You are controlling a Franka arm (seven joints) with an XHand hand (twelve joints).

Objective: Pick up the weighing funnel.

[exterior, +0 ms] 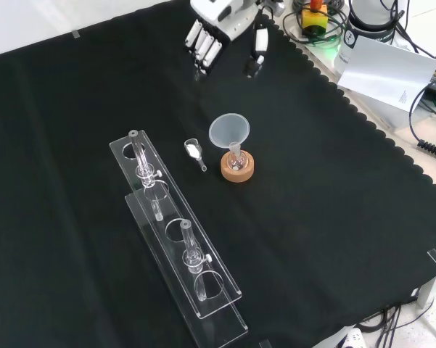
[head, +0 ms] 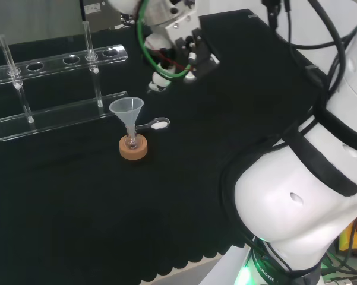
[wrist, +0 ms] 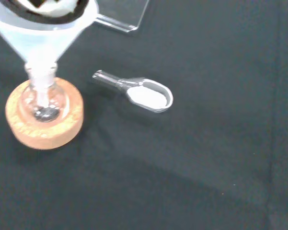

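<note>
The weighing funnel [exterior: 194,152] lies flat on the tabletop [exterior: 334,217] just beside the funnel [exterior: 230,130], to the funnel's left in the front view. Its scoop holds some white powder [wrist: 148,98], and its short stem points toward the funnel's base without touching it. The funnel stands mouth up with its stem in 1 small flask [wrist: 42,98] on a cork ring [exterior: 237,171]. The hand [exterior: 228,22] is well apart from the funnel, beyond it in the front view; its fingers [exterior: 203,47] are straight, with the thumb spread away from them, and it holds nothing. A clear rack [exterior: 203,290] with 2 glass tubes stands on the funnel's other side, past the weighing funnel.
</note>
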